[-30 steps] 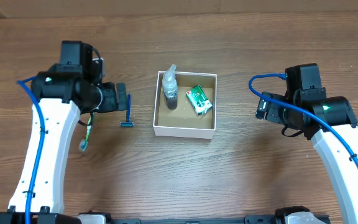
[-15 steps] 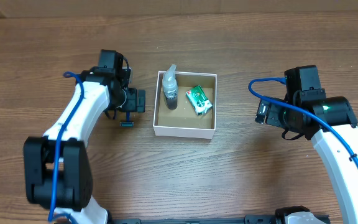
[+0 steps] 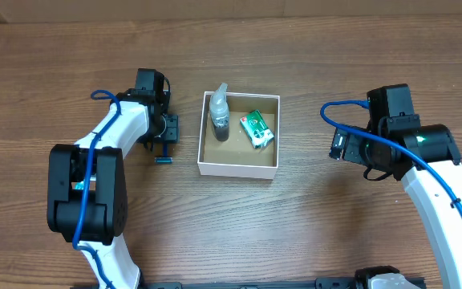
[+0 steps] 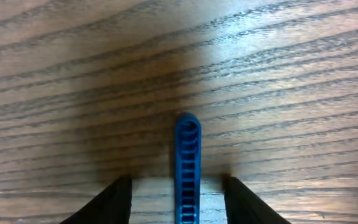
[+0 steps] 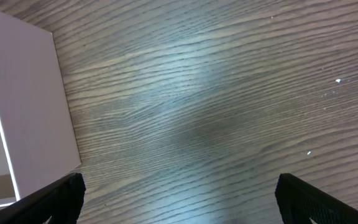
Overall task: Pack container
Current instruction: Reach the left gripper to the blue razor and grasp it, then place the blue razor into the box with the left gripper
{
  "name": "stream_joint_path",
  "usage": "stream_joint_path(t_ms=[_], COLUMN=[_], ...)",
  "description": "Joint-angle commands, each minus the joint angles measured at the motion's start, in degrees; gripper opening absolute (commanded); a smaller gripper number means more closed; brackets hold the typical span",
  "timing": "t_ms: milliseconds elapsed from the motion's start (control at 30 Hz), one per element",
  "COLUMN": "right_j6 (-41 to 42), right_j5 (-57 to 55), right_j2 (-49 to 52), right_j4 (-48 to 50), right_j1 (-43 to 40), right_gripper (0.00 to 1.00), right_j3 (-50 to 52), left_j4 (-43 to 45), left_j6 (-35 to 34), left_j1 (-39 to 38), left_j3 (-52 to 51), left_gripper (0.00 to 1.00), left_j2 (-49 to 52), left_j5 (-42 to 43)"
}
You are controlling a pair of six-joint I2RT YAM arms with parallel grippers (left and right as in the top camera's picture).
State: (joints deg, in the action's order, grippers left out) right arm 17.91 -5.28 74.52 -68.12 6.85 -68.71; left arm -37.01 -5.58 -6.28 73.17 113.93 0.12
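moved since a second ago: left arm, swung in over the blue razor (image 4: 187, 162). left gripper (image 4: 179, 202): spread open, nothing held, handle bracketed between fingers. fingers to be centred on the handle before closing. container (image 3: 237, 169): to its right, nearby. right gripper (image 5: 188, 205): parted, empty.

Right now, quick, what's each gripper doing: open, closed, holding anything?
Left gripper: open, fingers either side of the blue razor handle, not clamped on it.
Right gripper: open, holding nothing.
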Motion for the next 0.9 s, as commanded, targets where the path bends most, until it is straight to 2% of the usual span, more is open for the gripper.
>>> stream_joint_path(t_ms=[0, 167, 333, 500, 600, 700, 767, 867], right_j6=[-0.4, -0.4, -0.4, 0.3, 2.9, 3.3, 3.0, 2.7], right_j5=[0.0, 0.0, -0.1, -0.2, -0.1, 3.2, 6.4, 7.1], right_j2=[-0.5, -0.5, -0.5, -0.5, -0.5, -0.5, -0.5, -0.5], right_j4=[0.3, 0.3, 0.3, 0.7, 2.2, 2.1, 1.7, 1.4], right_j1=[-0.1, -0.1, -0.1, -0.2, -1.7, -7.7, -12.5, -15.5], right_gripper=[1.00, 1.00, 1.00, 1.00, 1.00, 1.00, 1.00, 1.00], right_j3=[0.1, 0.1, 0.1, 0.1, 0.1, 0.1, 0.1, 0.1], left_j4=[-1.0, -1.8, -7.5, -15.3, -13.6, -12.6, -12.5, -12.4], left_j6=[0.2, 0.2, 0.2, 0.9, 8.0, 14.6, 16.3, 15.1], left_j1=[-0.2, -0.2, -0.2, -2.8, -11.3, -22.3, -28.7, -32.8], left_j3=[-0.3, -0.2, 5.4, 17.4, 19.8, 19.8, 19.6, 19.6], left_gripper=[0.18, 0.04, 0.04, 0.04, 0.04, 0.04, 0.04, 0.04], left_j2=[2.6, 2.6, 1.9, -7.9, -15.9, -18.4, -17.6, -15.8], left_j5=[1.1, -0.3, -0.4, -0.4, -2.3, -9.2, -9.8, -9.7])
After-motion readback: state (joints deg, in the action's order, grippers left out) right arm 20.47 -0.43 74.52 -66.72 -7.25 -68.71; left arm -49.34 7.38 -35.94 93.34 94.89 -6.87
